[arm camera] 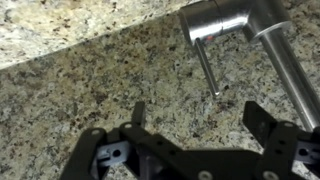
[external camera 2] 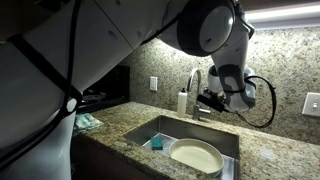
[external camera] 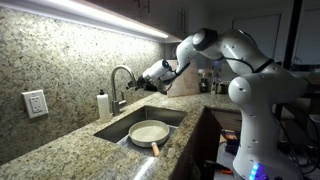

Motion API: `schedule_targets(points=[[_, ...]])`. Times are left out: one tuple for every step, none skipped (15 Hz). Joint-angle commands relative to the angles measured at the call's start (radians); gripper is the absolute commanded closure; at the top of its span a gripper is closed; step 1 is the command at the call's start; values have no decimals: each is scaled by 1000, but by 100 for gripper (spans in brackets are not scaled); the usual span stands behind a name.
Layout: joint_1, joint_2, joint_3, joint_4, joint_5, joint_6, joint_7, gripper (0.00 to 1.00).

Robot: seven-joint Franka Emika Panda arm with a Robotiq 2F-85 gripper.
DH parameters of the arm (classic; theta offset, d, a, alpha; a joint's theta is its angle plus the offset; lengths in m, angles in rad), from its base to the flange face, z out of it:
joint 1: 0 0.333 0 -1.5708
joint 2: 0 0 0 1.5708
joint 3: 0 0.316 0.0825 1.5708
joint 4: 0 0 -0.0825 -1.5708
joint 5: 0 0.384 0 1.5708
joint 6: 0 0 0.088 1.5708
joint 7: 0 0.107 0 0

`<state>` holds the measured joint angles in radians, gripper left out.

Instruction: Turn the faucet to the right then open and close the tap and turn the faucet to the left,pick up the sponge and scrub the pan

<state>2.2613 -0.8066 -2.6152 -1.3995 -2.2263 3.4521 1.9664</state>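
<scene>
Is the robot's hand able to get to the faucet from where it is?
Probably yes. The hand is open and hovers close to the faucet. In the wrist view only bare counter lies between them, so nothing seems to block the way.

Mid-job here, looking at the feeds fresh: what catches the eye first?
The big white arm reaches to the back of the counter, its open gripper close beside the silver faucet. Below, the cream pan lies in the sink, with the teal sponge beside it.
</scene>
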Motion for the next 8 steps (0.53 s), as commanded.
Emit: schedule_targets(points=[[-3, 14, 0, 8, -86, 5, 66, 0], [0, 14, 0, 7, -91, 5, 63, 0], [8, 13, 1, -2, -88, 4, 51, 0], [-15, 4, 45, -23, -95, 1, 31, 0], [-2, -3, 12, 2, -55, 1, 8, 0], [-2, -7, 22, -1, -59, 1, 8, 0], [-1, -10, 29, -3, -59, 1, 8, 0], [0, -13, 32, -3, -59, 1, 8, 0]])
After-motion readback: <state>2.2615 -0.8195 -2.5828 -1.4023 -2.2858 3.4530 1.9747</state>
